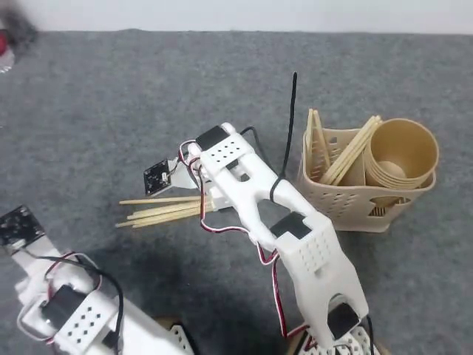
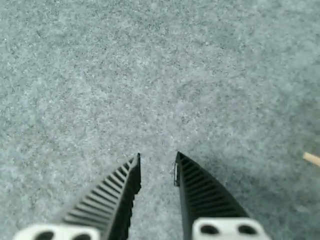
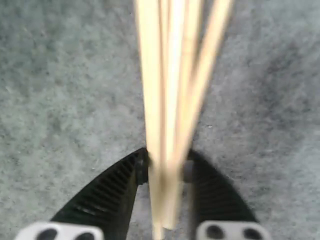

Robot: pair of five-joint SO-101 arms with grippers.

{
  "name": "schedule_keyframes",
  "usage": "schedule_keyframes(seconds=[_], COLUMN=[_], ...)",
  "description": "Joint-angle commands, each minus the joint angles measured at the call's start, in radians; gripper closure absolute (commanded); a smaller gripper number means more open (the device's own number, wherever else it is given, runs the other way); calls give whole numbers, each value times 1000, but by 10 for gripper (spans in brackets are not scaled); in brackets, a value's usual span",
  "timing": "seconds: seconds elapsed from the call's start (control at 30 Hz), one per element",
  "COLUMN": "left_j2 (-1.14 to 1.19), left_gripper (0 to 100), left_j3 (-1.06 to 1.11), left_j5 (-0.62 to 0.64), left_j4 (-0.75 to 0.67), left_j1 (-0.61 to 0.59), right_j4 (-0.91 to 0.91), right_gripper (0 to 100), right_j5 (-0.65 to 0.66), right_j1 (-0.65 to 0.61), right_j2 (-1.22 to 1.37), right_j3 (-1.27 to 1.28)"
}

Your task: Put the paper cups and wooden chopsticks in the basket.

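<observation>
**Almost Done: One Bunch of Chopsticks Left**

The basket [image 1: 347, 201] stands at 3 o'clock on the grey tabletop [image 1: 111, 96]. The paper cups [image 1: 403, 151] are already inside it, stacked one in another. Some long sticks [image 1: 353, 151] lean in the basket too, on the 9 o'clock side of the cups. So that part of the job looks done.

The right hand [image 3: 165, 165] is near the middle of the tabletop, well apart from the basket. It is closing on a bunch of wooden chopsticks [image 1: 162, 210], near one end. The bunch sticks out toward 9 o'clock. It is hard to count them; maybe four or five.

The left hand [image 2: 157, 165] hangs over the tabletop on the 7 o'clock side. Its fingers are a little way apart and it holds nothing.

What is left, I think: carry the bunch over to 3 o'clock and drop it in the basket beside the others.
</observation>
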Motion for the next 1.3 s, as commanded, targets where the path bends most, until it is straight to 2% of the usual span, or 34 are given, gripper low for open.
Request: schedule_keyframes(seconds=[0.0, 0.37, 0.63, 0.87, 1.27], left_j2=[-9, -9, -9, -9, -9], left_gripper=[892, 892, 892, 892, 892], left_j3=[-4, -4, -4, -4, -4], left_j5=[-9, -9, -9, -9, -12], left_j4=[3, 3, 3, 3, 5], left_j1=[3, 3, 3, 3, 3], right_j4=[-1, 7, 8, 16, 140], right_gripper=[988, 991, 991, 991, 991], right_j5=[12, 12, 2, -107, -245], right_j1=[4, 1, 1, 15, 42], right_j2=[-12, -18, -153, -309, -601], right_j3=[-37, -41, -54, -54, -49])
